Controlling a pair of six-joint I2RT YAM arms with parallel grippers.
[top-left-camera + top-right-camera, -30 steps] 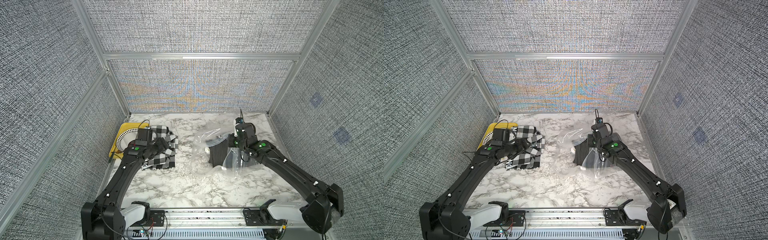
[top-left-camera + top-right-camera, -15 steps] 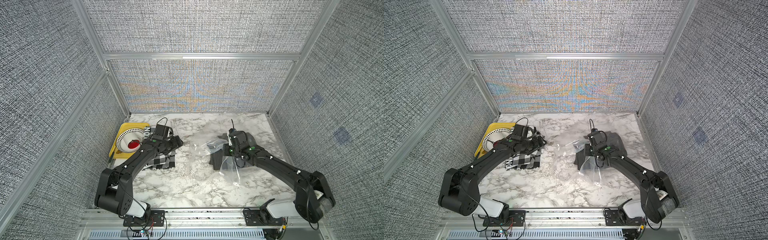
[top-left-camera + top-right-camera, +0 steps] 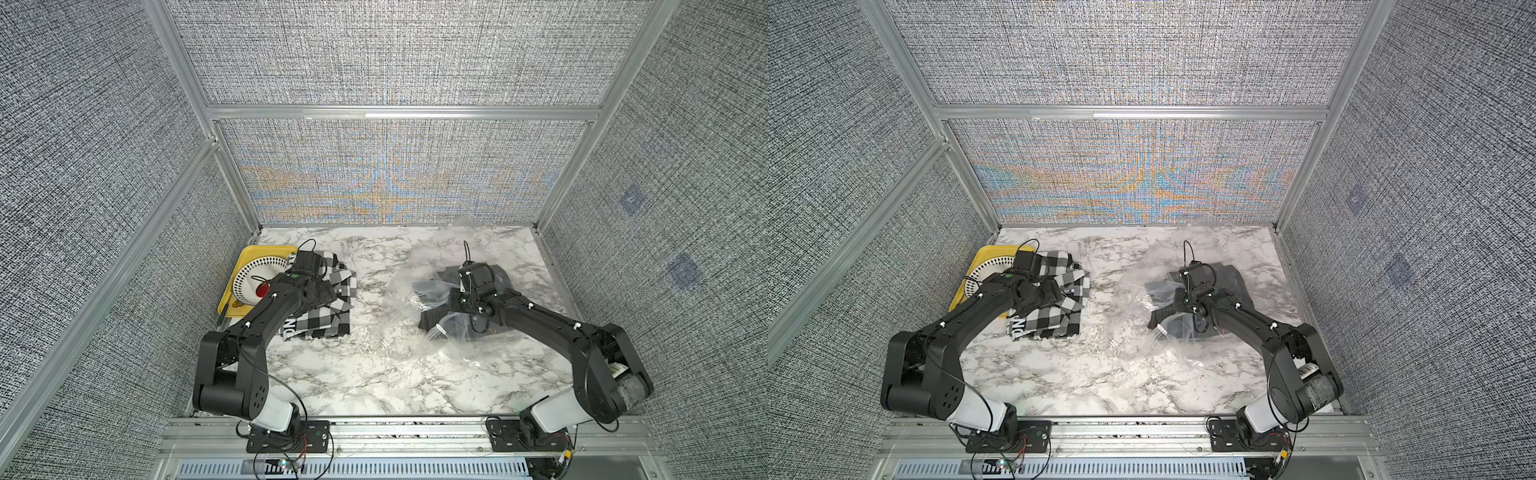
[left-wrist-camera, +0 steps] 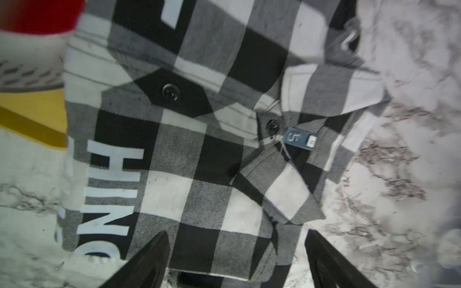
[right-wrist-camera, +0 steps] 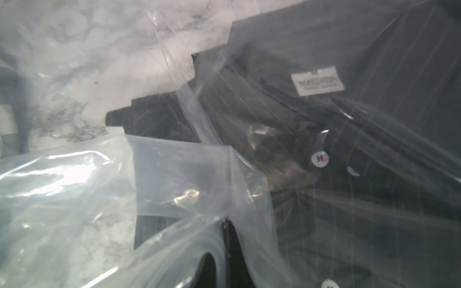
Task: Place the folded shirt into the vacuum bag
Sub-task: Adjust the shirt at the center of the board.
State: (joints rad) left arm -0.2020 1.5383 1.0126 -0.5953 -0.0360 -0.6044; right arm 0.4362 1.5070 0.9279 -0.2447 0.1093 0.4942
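Marble table (image 3: 374,374), in both top views: the checked folded shirt (image 3: 336,316) lies by the left edge, the vacuum bag (image 3: 411,328) crumpled near the right edge. Left wrist view: left gripper (image 4: 237,232) spread wide over the shirt. Right wrist view: right gripper (image 5: 225,224) pinches the bag's plastic.

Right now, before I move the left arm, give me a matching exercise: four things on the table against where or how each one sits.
Things:
1 checked shirt
2 vacuum bag
3 dark shirt
4 yellow tray

States:
A pinched in the shut right gripper
B carrying a white round device
C under the open left gripper
D lying behind clear plastic

Pairs: 1-C, 2-A, 3-D, 4-B.
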